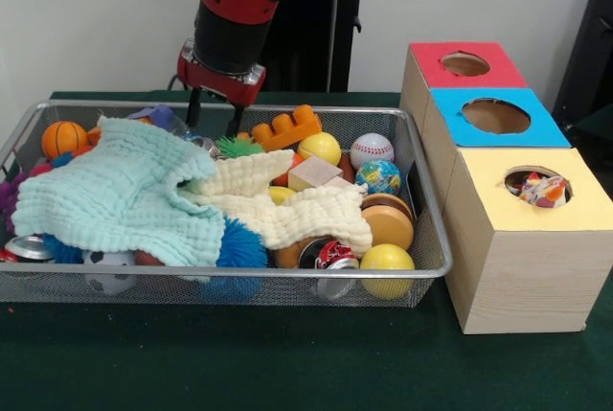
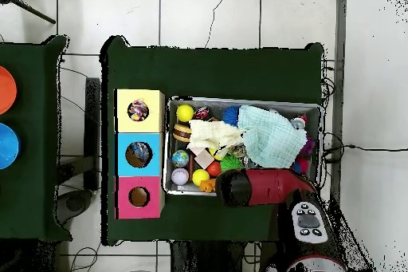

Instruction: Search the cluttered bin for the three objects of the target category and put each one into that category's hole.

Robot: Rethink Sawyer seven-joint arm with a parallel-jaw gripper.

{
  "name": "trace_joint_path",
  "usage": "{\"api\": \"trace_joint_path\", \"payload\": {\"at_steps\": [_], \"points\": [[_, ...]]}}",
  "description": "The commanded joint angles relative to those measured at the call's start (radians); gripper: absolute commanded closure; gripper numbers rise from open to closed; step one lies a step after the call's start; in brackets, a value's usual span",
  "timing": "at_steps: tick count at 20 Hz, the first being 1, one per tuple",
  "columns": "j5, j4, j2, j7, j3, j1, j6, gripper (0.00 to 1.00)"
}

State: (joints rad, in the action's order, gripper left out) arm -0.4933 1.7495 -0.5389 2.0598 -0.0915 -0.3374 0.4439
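- I am seeing the wire basket (image 1: 433, 267) lying with its long axis across the front view, side on to the robot, on a dark green table cover (image 1: 287, 363).
- I am watching the gripper (image 1: 215, 116) hanging at the basket's far rim, its two dark fingers (image 1: 194, 107) standing apart and pointing down, with nothing held between them.
- I am noting one printed cloth ball (image 1: 543, 190) sitting in the round hole (image 1: 522, 178) of the yellow-topped box (image 1: 575, 210), partly below the rim; I cannot tell whether others are lying under the towels.
- I am seeing three boxes standing in a row just beside the basket's short end: the yellow one, a blue-topped box (image 1: 536, 128) and a red-topped box (image 1: 431, 71), the row running away toward the robot.
- I am seeing, overhead, the green table (image 2: 215, 65) standing on a pale tiled floor (image 2: 199, 13), with cables trailing around it.
- I am noting a mint towel (image 1: 115, 195) and a cream towel (image 1: 306, 215) covering much of the basket's contents.
- I am listing around them a toy basketball (image 1: 63, 138), an orange brick (image 1: 287, 128), a baseball (image 1: 371, 149), a globe ball (image 1: 379, 177), yellow balls (image 1: 387, 260) and a blue spiky ball (image 1: 239, 248).
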Motion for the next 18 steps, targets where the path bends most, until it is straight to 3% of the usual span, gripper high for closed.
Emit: {"api": "trace_joint_path", "payload": {"at_steps": [1,11,14,18], "points": [[-0.024,-0.104,0.048,0.073,-0.036,0.022,0.026,0.0],[-0.022,-0.132,0.056,0.076,-0.078,0.037,0.002,0.0],[-0.038,-0.176,0.094,0.087,-0.098,0.045,-0.035,0.0],[-0.027,-0.19,0.138,0.065,-0.058,0.007,-0.084,0.0]]}}
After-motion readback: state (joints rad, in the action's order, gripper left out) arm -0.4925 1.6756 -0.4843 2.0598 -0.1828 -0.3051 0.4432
